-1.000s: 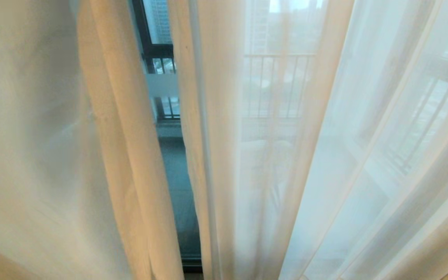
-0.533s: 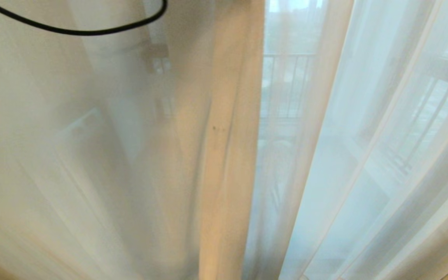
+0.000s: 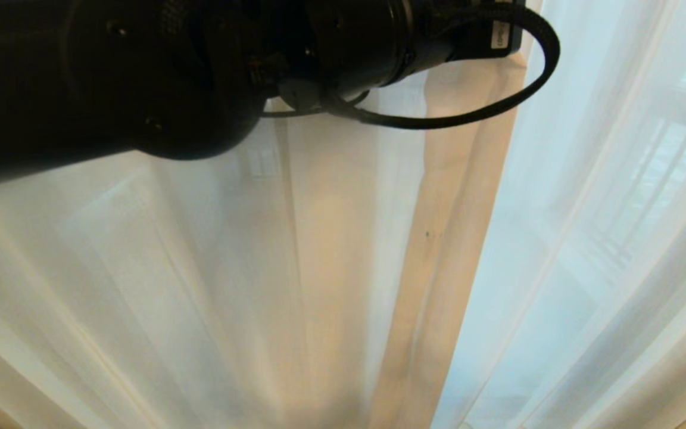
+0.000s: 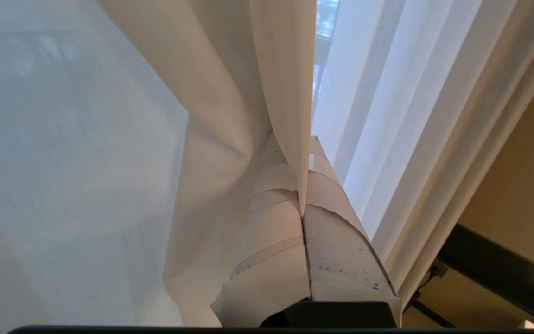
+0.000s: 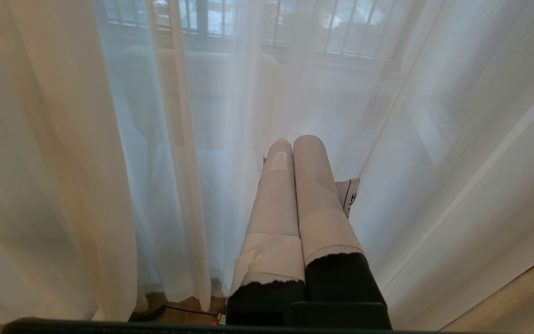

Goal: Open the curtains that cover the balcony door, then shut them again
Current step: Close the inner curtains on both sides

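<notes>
Two curtain panels [image 3: 331, 268] meet. Left gripper [image 4: 303, 185]: fingers [image 4: 276, 222] clamp one panel's edge. Right gripper [image 5: 293, 153]: fingers closed, empty.

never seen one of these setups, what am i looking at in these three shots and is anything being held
It is a two-armed robot standing close to a curtained window. One picture comes from a camera on its head, the other two from cameras on its wrists, looking along the fingers.

In the head view, the big dark shape across the top is the left arm with its looping cable, in front of the sheer curtain.

In the left wrist view, the left gripper, its fingers wrapped in pale tape, is shut on the folded edge of the sheer curtain.

In the right wrist view, the right gripper is shut too, but holds nothing; it just points at the sheers, with railing bars showing faintly through them.
</notes>
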